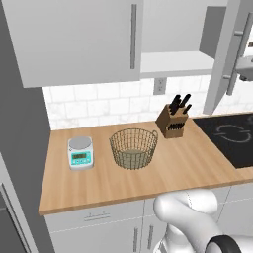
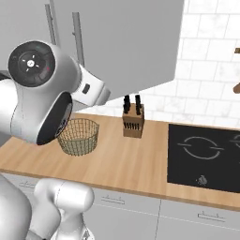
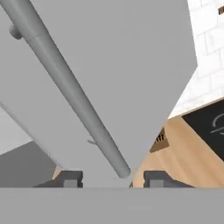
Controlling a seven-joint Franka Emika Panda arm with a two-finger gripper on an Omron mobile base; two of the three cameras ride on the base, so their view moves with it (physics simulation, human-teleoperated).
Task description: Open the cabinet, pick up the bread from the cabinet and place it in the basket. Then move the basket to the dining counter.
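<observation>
Your tool [image 3: 113, 179] sits right at the lower end of a long metal bar handle [image 3: 70, 94], its two dark tips parted on either side of the bar with clear gaps, so it grips nothing. That handle belongs to the open door [image 1: 228, 54] of the cabinet [image 1: 178, 59], a flat, light grey, matt panel swung out toward you. Inside, a smooth white shelf [image 1: 175, 63] shows; you cannot see the bread from any of these angles.

The basket [image 1: 133, 147] stands upright on the pale wood worktop [image 1: 148, 173], between a small kitchen scale [image 1: 80, 152] and a wooden knife block [image 1: 172, 121], with nothing visible in it. It is a round bowl of thin brass-coloured wire mesh with a flat woven base. Judge it light and fairly stiff, but the fine wire may flex; take it by the upper rim, pinching one wall between the tips. The mesh gives little flat surface, so expect some slip.

A glossy black hob [image 2: 206, 157] lies to the right, and white marbled tiles [image 1: 108, 101] back the worktop.
</observation>
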